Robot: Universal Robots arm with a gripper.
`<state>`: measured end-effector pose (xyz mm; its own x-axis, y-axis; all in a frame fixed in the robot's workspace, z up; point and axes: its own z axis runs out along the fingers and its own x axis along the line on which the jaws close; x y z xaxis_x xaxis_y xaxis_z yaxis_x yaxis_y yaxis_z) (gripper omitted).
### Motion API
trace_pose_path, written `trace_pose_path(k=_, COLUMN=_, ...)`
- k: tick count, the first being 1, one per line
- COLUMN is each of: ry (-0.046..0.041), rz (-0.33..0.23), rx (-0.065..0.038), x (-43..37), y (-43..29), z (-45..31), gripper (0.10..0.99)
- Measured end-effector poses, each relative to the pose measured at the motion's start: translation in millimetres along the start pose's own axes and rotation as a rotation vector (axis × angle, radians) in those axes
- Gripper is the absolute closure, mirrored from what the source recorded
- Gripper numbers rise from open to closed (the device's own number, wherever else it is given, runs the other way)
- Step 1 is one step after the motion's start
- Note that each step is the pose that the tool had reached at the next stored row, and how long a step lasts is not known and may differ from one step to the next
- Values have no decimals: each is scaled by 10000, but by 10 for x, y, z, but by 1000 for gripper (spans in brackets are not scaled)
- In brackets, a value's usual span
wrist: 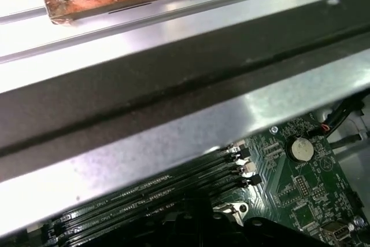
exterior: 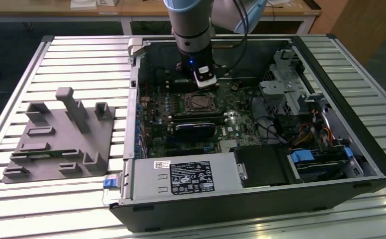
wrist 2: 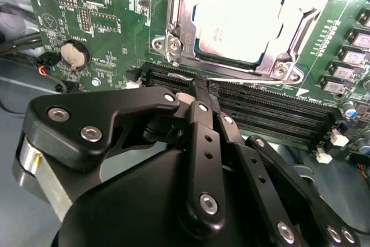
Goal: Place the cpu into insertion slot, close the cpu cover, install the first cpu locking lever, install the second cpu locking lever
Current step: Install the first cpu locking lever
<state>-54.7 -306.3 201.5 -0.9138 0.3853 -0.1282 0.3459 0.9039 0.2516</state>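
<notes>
Finds the cpu (wrist 2: 240,18) lying flat in the insertion slot (exterior: 200,102) under the cpu cover (wrist 2: 176,27), folded down to pin it by the edges. Nips the thin locking lever (wrist 2: 254,83) in the gripper (wrist 2: 202,88), fingers (wrist 2: 199,125) drawn narrow, tips just beside the memory slots (wrist 2: 272,114), apparently to lock that cover. Reaches straight down into the computer case (exterior: 352,164) with the arm (exterior: 191,30) upright, wrist just on the far side of that slot
</notes>
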Motion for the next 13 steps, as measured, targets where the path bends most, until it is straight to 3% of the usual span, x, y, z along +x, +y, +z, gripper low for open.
trace_pose_path(k=13, ry=-425, rz=121, rx=216, x=9, y=-17, z=63, gripper=980)
